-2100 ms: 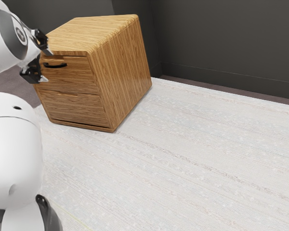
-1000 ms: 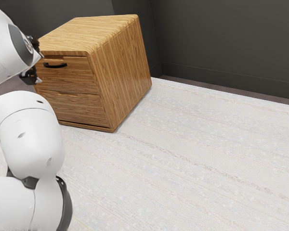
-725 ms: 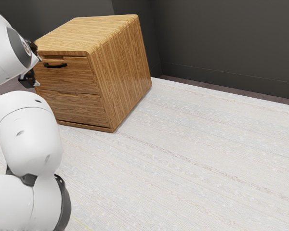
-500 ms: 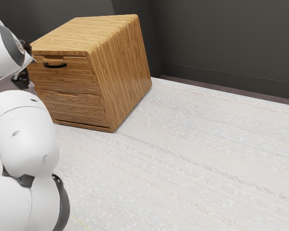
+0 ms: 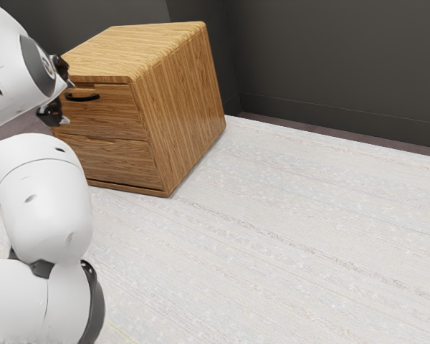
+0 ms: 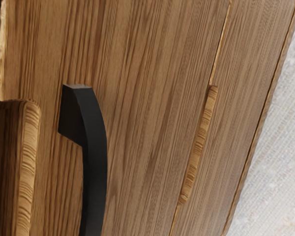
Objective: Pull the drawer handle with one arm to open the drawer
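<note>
claw [image 5: 57, 92] spread apart; drawer handle [image 5: 82, 97] just beside it, toward the exterior view's right.

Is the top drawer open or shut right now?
Shut, it seems: the top drawer lies flush with the lower drawer, and no drawer side shows behind its front in the exterior view.

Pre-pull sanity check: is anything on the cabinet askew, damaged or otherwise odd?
Nothing stands out. The wooden cabinet stands upright and whole. Its top drawer and lower drawer look flush with each other, and the black handle on the top drawer is intact.
</note>
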You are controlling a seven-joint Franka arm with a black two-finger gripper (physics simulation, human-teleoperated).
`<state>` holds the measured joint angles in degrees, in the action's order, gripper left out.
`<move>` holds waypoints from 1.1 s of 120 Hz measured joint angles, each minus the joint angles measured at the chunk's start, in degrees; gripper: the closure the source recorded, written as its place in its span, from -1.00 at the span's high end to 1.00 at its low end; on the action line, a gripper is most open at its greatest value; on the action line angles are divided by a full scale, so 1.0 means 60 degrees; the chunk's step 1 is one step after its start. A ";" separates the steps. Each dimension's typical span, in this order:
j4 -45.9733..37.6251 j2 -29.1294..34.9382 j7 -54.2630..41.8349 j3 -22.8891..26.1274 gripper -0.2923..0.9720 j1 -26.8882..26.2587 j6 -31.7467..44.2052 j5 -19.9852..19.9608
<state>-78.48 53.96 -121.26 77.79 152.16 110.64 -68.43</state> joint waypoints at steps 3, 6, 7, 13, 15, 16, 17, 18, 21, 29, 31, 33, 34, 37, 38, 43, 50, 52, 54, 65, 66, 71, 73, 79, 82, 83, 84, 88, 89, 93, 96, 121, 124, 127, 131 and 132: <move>0.0059 -0.0003 -0.0008 0.0085 0.49 0.0058 0.0012 -0.0001; 0.0095 -0.0005 -0.0016 0.0148 0.50 0.0095 0.0024 -0.0004; 0.0104 -0.0005 -0.0019 0.0167 0.51 0.0102 0.0027 -0.0006; 0.0134 -0.0002 -0.0024 0.0257 0.52 0.0123 0.0047 -0.0011; 0.0139 0.0001 -0.0023 0.0286 0.53 0.0124 0.0054 -0.0012; 0.0141 0.0003 -0.0023 0.0298 0.53 0.0123 0.0057 -0.0012; 0.0141 0.0004 -0.0023 0.0309 0.53 0.0122 0.0059 -0.0012; 0.0141 0.0005 -0.0022 0.0320 0.54 0.0122 0.0062 -0.0012; 0.0140 0.0007 -0.0021 0.0339 0.56 0.0121 0.0070 -0.0012; 0.0092 0.0007 -0.0030 0.0354 0.67 0.0122 0.0086 -0.0004; 0.0072 0.0007 -0.0033 0.0340 0.69 0.0116 0.0087 0.0006; 0.0054 0.0007 -0.0035 0.0321 0.69 0.0106 0.0088 0.0015; 0.0046 0.0007 -0.0036 0.0312 0.69 0.0102 0.0088 0.0020; 0.0027 0.0007 -0.0039 0.0277 0.67 0.0083 0.0089 0.0031; 0.0023 0.0007 -0.0040 0.0268 0.66 0.0078 0.0090 0.0033; 0.0009 0.0007 -0.0046 0.0241 0.59 0.0055 0.0093 0.0041; -0.0006 0.0006 -0.0056 0.0232 0.57 0.0070 0.0101 0.0052; -0.0028 0.0006 -0.0058 0.0230 0.55 0.0077 0.0102 0.0057; -0.0044 0.0006 -0.0060 0.0232 0.54 0.0088 0.0102 0.0060; -0.0093 0.0006 -0.0070 0.0231 0.50 0.0171 0.0102 0.0083; -0.0095 0.0006 -0.0071 0.0232 0.50 0.0177 0.0102 0.0085; -0.0096 0.0006 -0.0075 0.0239 0.48 0.0196 0.0101 0.0092; -0.0094 0.0006 -0.0077 0.0246 0.47 0.0197 0.0101 0.0095; -0.0092 0.0006 -0.0082 0.0271 0.45 0.0188 0.0099 0.0100; -0.0092 0.0006 -0.0085 0.0290 0.44 0.0182 0.0098 0.0102; -0.0092 0.0006 -0.0085 0.0297 0.43 0.0180 0.0097 0.0103; -0.0092 0.0006 -0.0086 0.0303 0.43 0.0179 0.0097 0.0103; -0.0091 0.0006 -0.0089 0.0334 0.42 0.0182 0.0096 0.0103; -0.0091 0.0006 -0.0089 0.0346 0.42 0.0185 0.0096 0.0103; -0.0091 0.0006 -0.0092 0.0379 0.41 0.0192 0.0095 0.0102; -0.0091 0.0010 -0.0094 0.0397 0.40 0.0199 0.0096 0.0101; -0.0146 0.0014 -0.0114 0.0437 0.28 0.0173 0.0104 0.0090; -0.0186 0.0011 -0.0118 0.0434 0.26 0.0148 0.0108 0.0090; -0.0254 0.0004 -0.0123 0.0426 0.26 0.0115 0.0114 0.0092; -0.0362 -0.0003 -0.0131 0.0412 0.25 0.0069 0.0123 0.0092; -0.0386 -0.0004 -0.0133 0.0409 0.24 0.0057 0.0126 0.0091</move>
<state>-80.79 53.93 -122.06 80.24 152.51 111.40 -67.88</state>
